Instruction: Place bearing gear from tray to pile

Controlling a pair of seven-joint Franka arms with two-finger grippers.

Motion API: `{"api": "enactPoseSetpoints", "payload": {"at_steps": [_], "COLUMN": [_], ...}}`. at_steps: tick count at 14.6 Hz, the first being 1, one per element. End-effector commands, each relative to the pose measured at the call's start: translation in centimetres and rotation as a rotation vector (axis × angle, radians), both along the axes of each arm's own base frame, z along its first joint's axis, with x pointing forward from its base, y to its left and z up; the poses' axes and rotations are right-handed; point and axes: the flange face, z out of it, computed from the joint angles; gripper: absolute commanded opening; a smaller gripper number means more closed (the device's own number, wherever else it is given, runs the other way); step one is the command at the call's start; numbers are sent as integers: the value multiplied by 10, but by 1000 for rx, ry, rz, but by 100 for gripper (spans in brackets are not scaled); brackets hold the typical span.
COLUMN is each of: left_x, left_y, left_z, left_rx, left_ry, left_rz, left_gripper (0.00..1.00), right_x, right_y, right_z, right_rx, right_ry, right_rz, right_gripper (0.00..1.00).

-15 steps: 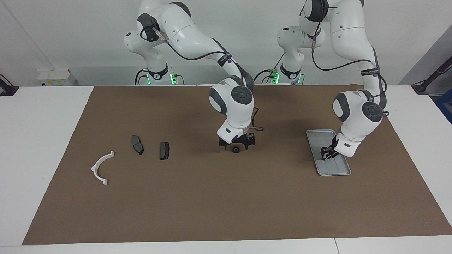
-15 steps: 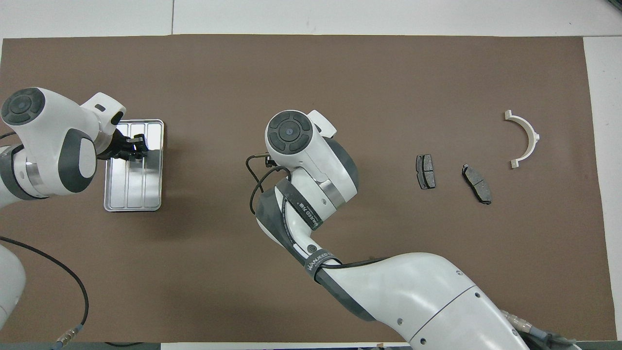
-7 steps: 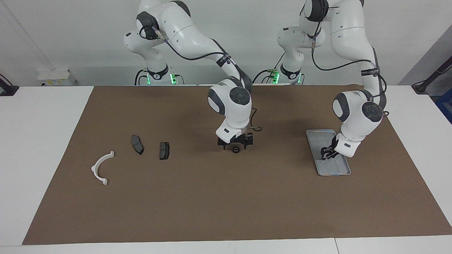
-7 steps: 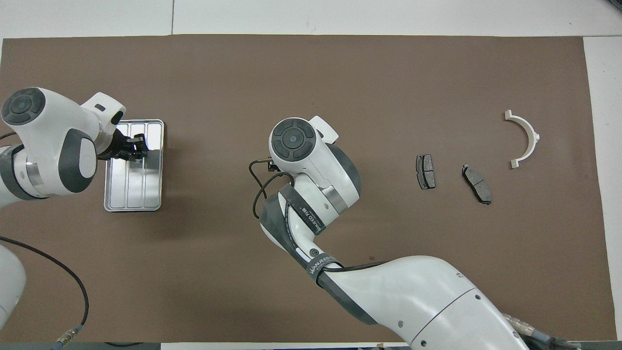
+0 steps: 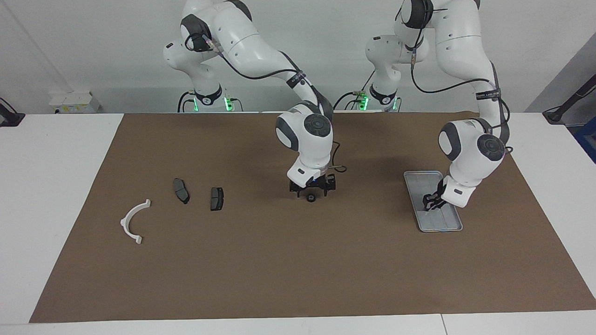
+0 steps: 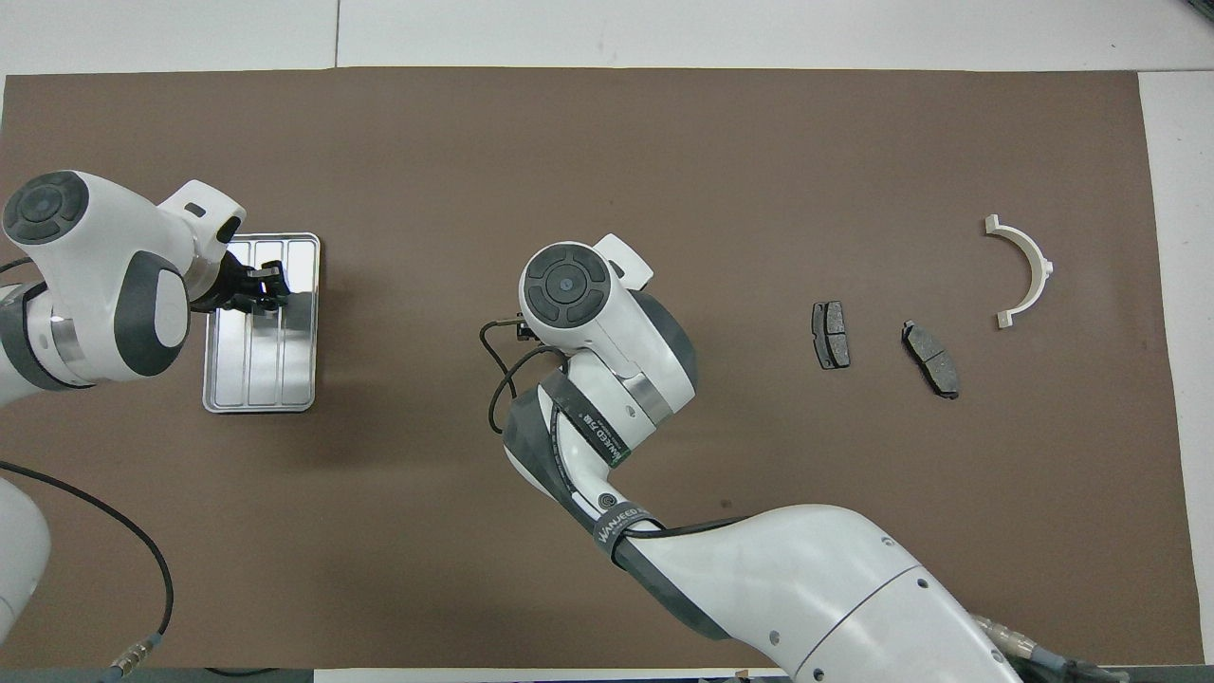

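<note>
Right claw [image 5: 311, 191] shifted, round black gear [image 5: 310, 198]

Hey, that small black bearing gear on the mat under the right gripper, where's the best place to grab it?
Grip the bearing gear across its round outer rim, coming straight down from above. It looks small and low on the mat, apart from other parts, and the right gripper is open just over it.
</note>
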Motion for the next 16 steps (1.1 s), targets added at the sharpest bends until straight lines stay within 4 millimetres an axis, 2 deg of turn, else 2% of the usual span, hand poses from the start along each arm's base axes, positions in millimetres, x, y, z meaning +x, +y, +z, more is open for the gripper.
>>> {"api": "enactPoseSetpoints", "payload": {"at_steps": [1,8,13,16], "left_x": [-10,-8,2,12], "left_y": [-4,-4,-5,-7], "left_z": [-2,1,20,37], "left_rx": [-6,-5,-12,-19], "left_ry": [-5,-8,-17,-6], "left_rz": [12,10,15,30], "left_gripper": [39,4,2,1], "right_x": [-7,-8,-9,-10], "right_y": [-2,-4,-5,-5], "right_z": [0,-7,-9,-10], "right_rx": [8,15,16,14], "right_ry": [-4,-13,-14,-11], "right_rz": [1,0,0,2], "right_gripper": [100,100,95,77]}}
